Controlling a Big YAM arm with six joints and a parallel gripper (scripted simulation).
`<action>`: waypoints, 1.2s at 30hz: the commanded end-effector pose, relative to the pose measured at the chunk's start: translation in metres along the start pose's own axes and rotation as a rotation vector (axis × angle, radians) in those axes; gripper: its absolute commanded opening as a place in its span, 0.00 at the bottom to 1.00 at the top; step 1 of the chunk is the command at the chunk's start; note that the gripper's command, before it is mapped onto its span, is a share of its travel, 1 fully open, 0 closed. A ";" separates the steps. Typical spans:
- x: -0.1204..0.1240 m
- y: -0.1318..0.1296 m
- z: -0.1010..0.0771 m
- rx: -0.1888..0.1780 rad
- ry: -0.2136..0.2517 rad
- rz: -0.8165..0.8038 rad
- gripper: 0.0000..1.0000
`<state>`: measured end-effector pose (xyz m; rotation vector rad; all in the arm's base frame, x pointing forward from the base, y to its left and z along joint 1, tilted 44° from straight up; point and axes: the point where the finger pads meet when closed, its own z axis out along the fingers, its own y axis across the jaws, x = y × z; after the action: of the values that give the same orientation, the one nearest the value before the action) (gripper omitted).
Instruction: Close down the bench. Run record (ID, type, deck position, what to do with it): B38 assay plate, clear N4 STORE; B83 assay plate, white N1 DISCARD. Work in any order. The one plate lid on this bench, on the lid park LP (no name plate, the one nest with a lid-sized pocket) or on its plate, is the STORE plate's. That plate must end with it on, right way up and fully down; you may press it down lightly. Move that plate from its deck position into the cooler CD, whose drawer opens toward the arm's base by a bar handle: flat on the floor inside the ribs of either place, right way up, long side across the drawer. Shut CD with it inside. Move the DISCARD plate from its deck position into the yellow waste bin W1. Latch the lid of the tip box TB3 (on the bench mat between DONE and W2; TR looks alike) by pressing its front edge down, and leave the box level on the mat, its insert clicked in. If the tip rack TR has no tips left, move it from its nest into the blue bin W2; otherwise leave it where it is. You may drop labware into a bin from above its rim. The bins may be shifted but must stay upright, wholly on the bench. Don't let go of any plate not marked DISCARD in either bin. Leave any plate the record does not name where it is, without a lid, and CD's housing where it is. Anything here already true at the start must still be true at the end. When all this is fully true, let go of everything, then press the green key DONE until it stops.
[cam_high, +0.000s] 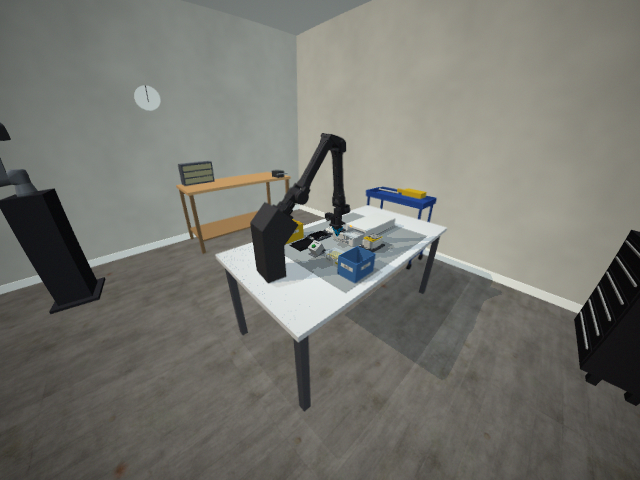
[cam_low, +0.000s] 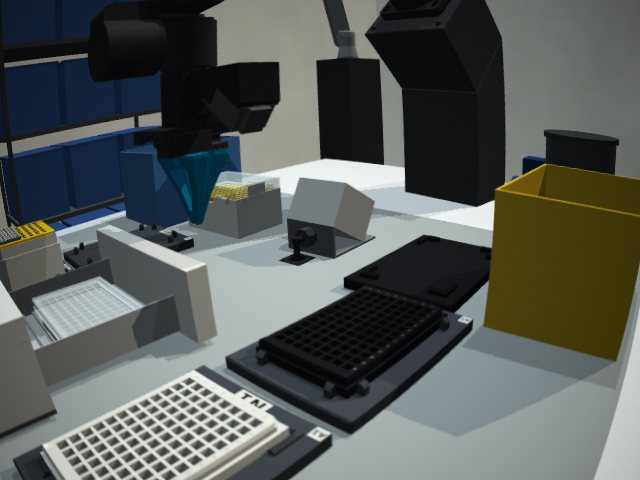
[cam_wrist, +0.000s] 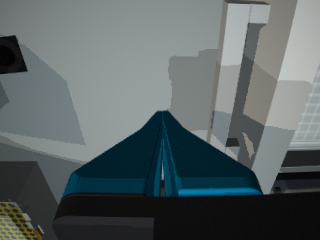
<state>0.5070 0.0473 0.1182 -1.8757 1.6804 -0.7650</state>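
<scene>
Behind tool (cam_low: 197, 214), tip box (cam_low: 242, 214) half-hidden

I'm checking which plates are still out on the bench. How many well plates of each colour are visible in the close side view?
White plate: 1
Black plate: 1
Clear plate, in the open drawer: 1
Total: 3

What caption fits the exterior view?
Shut, empty gripper beside the tip box; clear plate in the open cooler drawer.
</scene>
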 end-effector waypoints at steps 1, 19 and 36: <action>0.002 0.000 0.007 -0.004 -0.002 -0.006 0.00; 0.003 -0.003 0.029 0.004 -0.001 -0.005 0.00; 0.001 0.004 0.044 -0.013 -0.003 -0.008 0.00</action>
<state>0.5325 0.0471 0.0881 -1.8804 1.6847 -0.7605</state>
